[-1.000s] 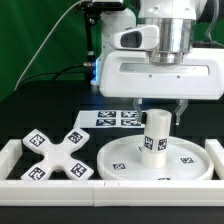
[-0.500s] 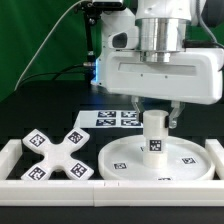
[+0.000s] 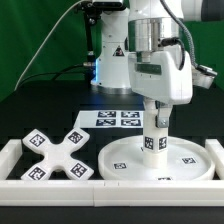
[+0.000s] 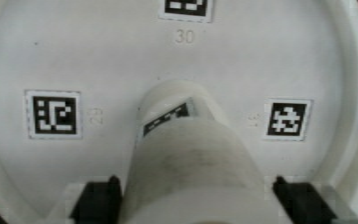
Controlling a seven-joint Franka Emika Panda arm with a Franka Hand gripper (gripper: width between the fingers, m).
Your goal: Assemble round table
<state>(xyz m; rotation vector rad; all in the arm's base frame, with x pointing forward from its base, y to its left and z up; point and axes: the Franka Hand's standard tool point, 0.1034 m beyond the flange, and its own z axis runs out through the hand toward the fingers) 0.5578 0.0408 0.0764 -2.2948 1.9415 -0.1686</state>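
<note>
one joint of two looks under way: the gripper [image 3: 158, 116] has its jaws clamped on the upper end of the short leg [image 3: 154, 142], a pad [image 4: 101, 196] on either flank with no gap showing, holding it upright. straight below the jaws the leg's foot sits on the middle of the round disc [image 3: 120, 160], though whether it is seated home cannot be told. well off from the jaws, toward the exterior view's left, the cross base [image 3: 55, 155] lies flat and unattached — that joint, i judge, is still to do.

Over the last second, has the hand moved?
Yes. The hand has turned about its upright axis, staying over the leg: its body spanned wider than the disc before, now narrower.
</note>
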